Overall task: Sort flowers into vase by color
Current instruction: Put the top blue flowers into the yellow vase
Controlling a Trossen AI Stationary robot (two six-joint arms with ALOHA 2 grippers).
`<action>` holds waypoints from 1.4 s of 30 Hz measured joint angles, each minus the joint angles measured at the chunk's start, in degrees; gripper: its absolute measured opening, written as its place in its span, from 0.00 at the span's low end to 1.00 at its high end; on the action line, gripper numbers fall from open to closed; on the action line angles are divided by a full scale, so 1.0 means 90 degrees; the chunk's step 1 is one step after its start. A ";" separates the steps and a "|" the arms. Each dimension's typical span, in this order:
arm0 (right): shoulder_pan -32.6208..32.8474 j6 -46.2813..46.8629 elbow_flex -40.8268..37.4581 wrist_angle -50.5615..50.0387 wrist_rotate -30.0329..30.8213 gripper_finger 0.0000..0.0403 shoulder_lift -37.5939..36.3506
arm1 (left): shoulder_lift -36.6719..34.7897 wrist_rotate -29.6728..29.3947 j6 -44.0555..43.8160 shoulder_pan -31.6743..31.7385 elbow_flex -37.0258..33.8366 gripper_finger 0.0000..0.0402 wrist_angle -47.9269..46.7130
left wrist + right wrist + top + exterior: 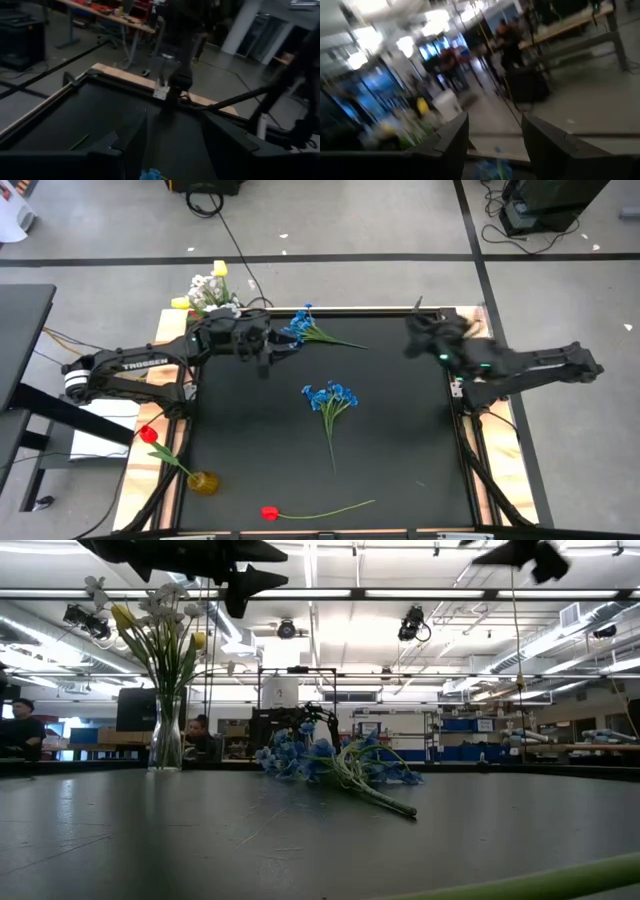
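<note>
1. Blue flower bunch (300, 327): clustered small blossoms on thin green stalks, lying at the far edge of the matte black table (400, 440), stalks pointing right.
2. Left gripper (272, 350) hovers just beside that bunch's blossoms, above them; fingers (131, 140) spread, nothing between them.
3. Second blue bunch (331, 398) lies mid-table, well apart from both grippers.
4. Red tulip (270, 513) with a long stalk lies at the near edge.
5. Clear glass vase (166, 740) at the far-left corner holds white and yellow stems; small amber vase (203, 482) at near-left holds one red tulip.
6. Right gripper (418, 330) is raised over the far-right corner, fingers apart, empty.
</note>
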 joint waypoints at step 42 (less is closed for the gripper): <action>-0.4173 -0.2023 0.5274 -0.4480 -0.7238 0.47 0.8561 | 0.0008 -0.0713 0.0112 0.0693 0.0000 0.48 -0.2347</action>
